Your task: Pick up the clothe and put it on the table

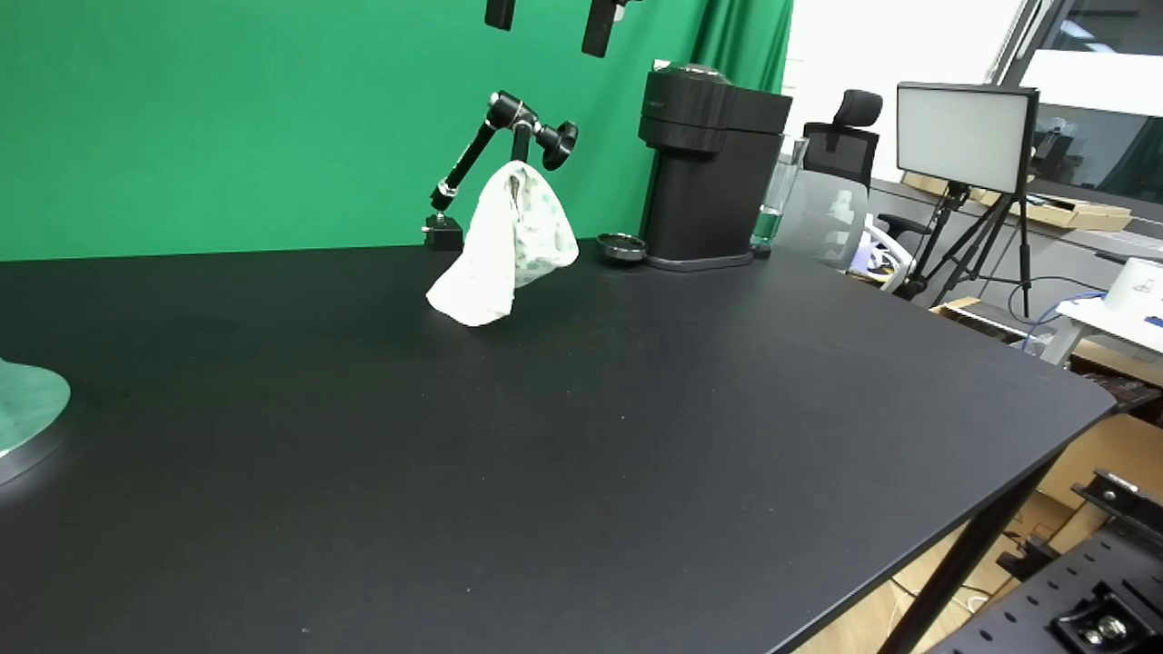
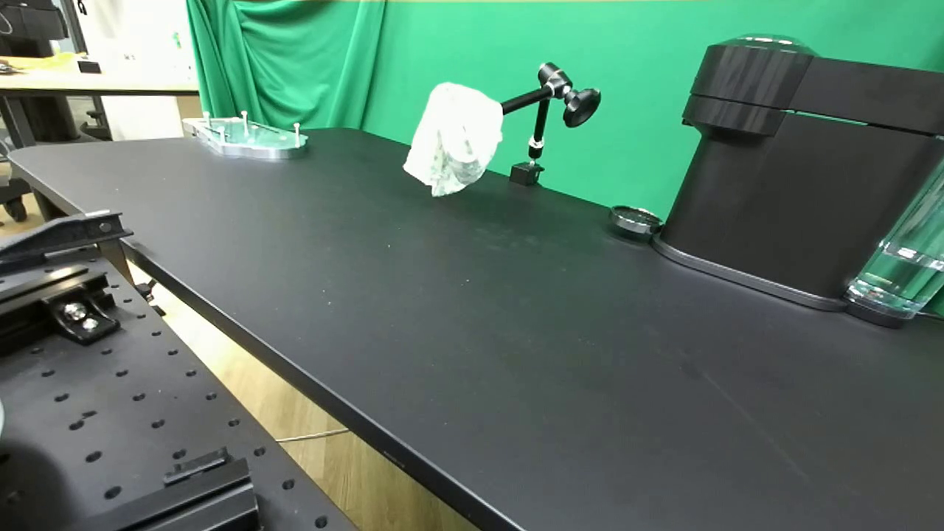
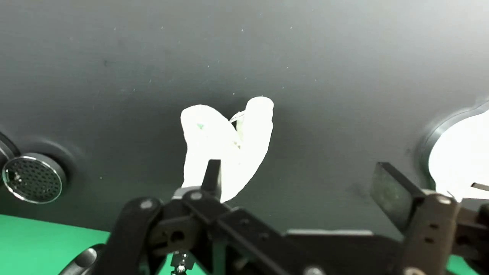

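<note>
The cloth [image 1: 482, 263] hangs in folds on the free end of the stand [image 1: 466, 167], toward the far side of the table [image 1: 581, 454]. It is white with a faint green pattern. Its lowest corner droops over the table; whether it touches, I cannot tell.

The claw [image 1: 547, 34] is above cloth and stand, its two fingers [image 1: 599, 27] wide apart and clear of the cloth. In the wrist view the finger on the left overlaps part of the cloth in the line of sight, while the one on the right is well to the side of it.

The stand's base [image 1: 443, 232] sits on the table close to the green backdrop [image 1: 227, 118], and a round knob [image 1: 561, 145] juts from its upper joint. In both exterior views the coffee machine [image 1: 704, 173] stands upright to the right of the cloth, also at the far side. A small round dish [image 1: 621, 247] is just beside its foot, on the side toward the cloth; a clear tank [image 2: 903, 262] stands at its other side.

In an exterior view a slab [image 2: 265, 140] with short pegs [image 2: 245, 124] lies far left on the table, and a perforated plate [image 2: 184, 417] is near left, across a gap from the table. Beyond the table on the right, in an exterior view, are a chair [image 1: 840, 150] and a screen [image 1: 961, 136].
</note>
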Robot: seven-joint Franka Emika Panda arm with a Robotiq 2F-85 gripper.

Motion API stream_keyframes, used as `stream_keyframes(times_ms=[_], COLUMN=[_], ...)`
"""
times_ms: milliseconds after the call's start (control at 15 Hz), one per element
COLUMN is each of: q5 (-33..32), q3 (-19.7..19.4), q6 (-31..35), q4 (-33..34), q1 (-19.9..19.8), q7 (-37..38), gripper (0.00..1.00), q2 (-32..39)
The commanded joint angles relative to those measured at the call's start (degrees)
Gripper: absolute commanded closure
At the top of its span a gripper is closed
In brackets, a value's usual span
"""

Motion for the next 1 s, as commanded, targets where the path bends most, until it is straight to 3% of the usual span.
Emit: stream_keyframes(times_ms=[0,133,200,400,933], q5=[-4.21,-6.55,-4.36,-5.36,-9.21], q3=[-0.24,-0.21,0.04,0.0,-1.49], q6=[0.97,1.86,2.04,2.48,4.23], q4=[7.4,9.58,5.99,8.21,8.14], q1=[-0.54,-0.81,-0.57,-0.89,-0.81], q7=[-1.52,0.88,-0.85,-0.82,24.05], gripper=[0.0,0.0,0.0,0.0,0.0], q2=[6.92,9.37,6.62,9.16,12.73])
